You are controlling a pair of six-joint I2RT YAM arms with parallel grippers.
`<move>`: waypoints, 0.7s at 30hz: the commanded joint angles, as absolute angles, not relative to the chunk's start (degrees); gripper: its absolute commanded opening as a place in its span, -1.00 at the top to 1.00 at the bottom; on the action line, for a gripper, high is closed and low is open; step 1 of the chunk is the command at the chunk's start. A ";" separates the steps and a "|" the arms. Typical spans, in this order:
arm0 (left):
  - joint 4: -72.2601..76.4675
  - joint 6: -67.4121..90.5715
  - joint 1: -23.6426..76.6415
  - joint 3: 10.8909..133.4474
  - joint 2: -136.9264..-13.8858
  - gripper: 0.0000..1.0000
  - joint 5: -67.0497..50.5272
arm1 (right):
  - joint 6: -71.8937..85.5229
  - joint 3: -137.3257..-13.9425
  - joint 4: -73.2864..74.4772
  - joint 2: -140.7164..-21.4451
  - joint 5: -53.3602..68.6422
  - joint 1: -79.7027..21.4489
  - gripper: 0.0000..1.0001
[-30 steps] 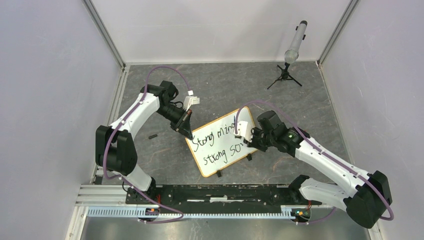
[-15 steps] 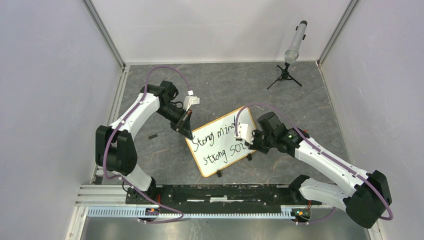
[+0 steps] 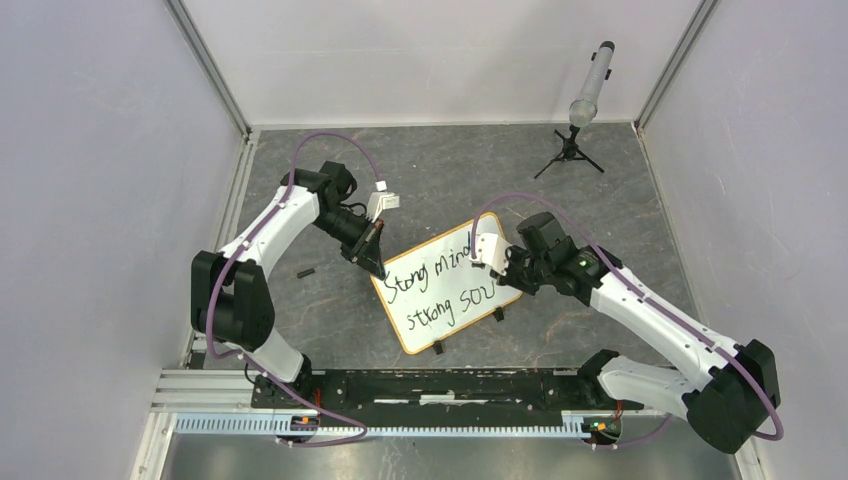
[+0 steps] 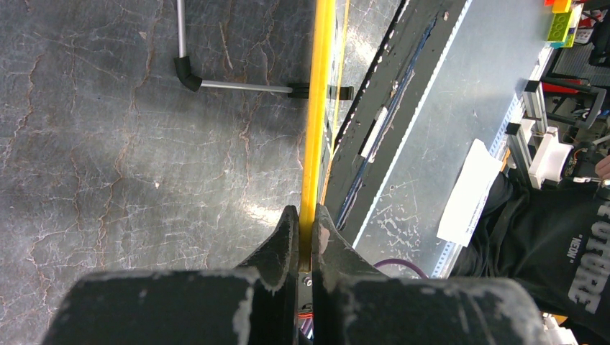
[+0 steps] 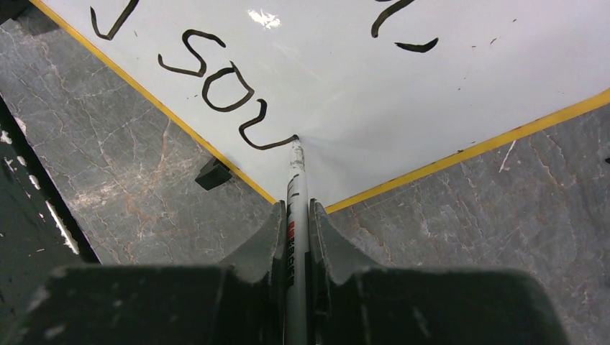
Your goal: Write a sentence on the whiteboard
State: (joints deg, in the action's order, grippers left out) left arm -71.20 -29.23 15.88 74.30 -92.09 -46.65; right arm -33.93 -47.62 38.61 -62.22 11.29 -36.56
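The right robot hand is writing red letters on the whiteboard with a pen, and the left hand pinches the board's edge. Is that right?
Not quite: the letters are black, not red. The right wrist view shows the pen in the right gripper, its tip on the whiteboard at the end of a black stroke. The rest holds: the left gripper pinches the board's edge.

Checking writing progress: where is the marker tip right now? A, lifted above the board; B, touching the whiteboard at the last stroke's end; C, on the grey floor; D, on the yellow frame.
B: in the right wrist view the marker in the right gripper has its tip on the whiteboard where the last stroke ends.
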 commanded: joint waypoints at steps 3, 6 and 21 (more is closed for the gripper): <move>-67.59 -29.05 16.06 75.10 -92.53 0.95 -41.83 | -34.68 -49.94 35.28 -62.95 9.67 -36.04 1.00; -67.61 -29.18 16.02 74.98 -92.66 0.95 -41.88 | -34.67 -48.61 35.66 -62.78 10.31 -36.03 1.00; -67.61 -29.37 16.02 74.62 -92.40 0.95 -41.84 | -35.13 -42.45 36.67 -61.00 10.82 -36.04 1.00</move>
